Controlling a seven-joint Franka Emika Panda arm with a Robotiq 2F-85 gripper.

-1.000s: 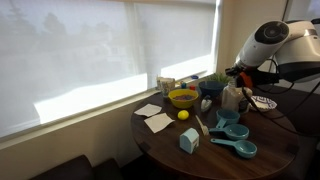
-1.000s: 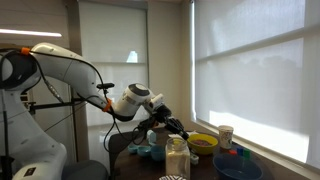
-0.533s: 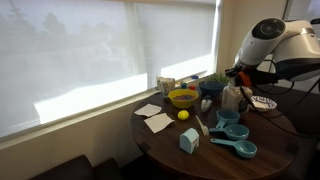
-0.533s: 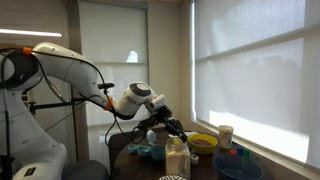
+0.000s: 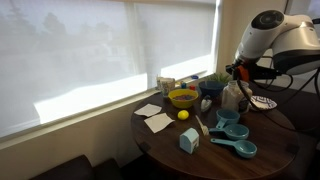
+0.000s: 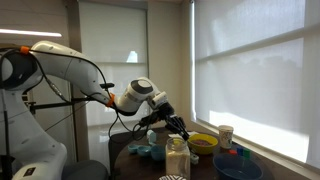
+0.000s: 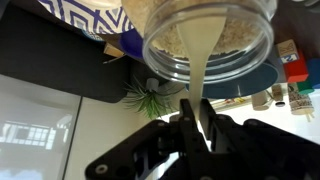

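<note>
My gripper point(image 7: 195, 108) is shut on a thin cream-white spoon handle point(image 7: 201, 60) that reaches into the open mouth of a clear glass jar point(image 7: 165, 45) holding pale, grainy contents. In both exterior views the gripper point(image 5: 238, 72) point(image 6: 176, 125) hangs just above the jar point(image 5: 232, 97) point(image 6: 176, 158), which stands upright on the round dark wooden table point(image 5: 170, 148). The spoon's bowl is hidden inside the jar.
On the table are a yellow bowl point(image 5: 183, 97), a lemon point(image 5: 183, 115), white napkins point(image 5: 155, 119), a light blue carton point(image 5: 189, 141), several blue measuring cups point(image 5: 236, 132), a blue bowl point(image 6: 238, 168), a paper cup point(image 6: 226, 135) and a small plant point(image 7: 150, 97). Window blinds stand behind.
The arm and wrist have turned slightly above the jar with the spoon handle still gripped. Nothing on the table has moved.
</note>
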